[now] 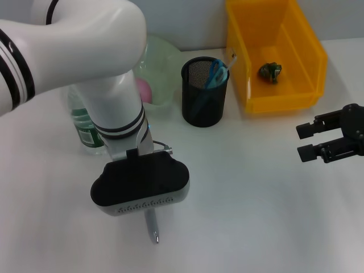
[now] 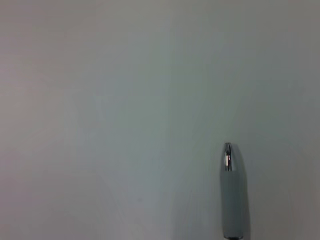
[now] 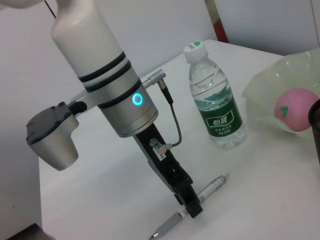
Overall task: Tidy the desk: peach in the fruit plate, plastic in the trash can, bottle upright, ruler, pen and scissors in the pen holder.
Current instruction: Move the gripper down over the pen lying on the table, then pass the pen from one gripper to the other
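My left gripper (image 3: 190, 204) is down at the table's front, half open around the middle of the silver pen (image 3: 212, 186), which stays low and flat over the table. In the head view the wrist housing hides the fingers, and only the pen (image 1: 152, 227) pokes out below it; its tip (image 2: 232, 185) shows at the lower right of the left wrist view. The bottle (image 1: 85, 128) stands upright behind the left arm. A pink peach (image 1: 144, 90) lies in the green fruit plate (image 1: 165, 60). Blue scissors (image 1: 216, 73) stand in the black mesh pen holder (image 1: 203, 102). Crumpled plastic (image 1: 270, 71) sits in the yellow trash can (image 1: 301, 94). The ruler is not clearly visible. My right gripper (image 1: 306, 141) hovers open at the right.
The plate, the holder and the trash can stand in a row along the back of the white table (image 1: 250, 205). The left arm covers much of the left side. Bare tabletop separates the two grippers.
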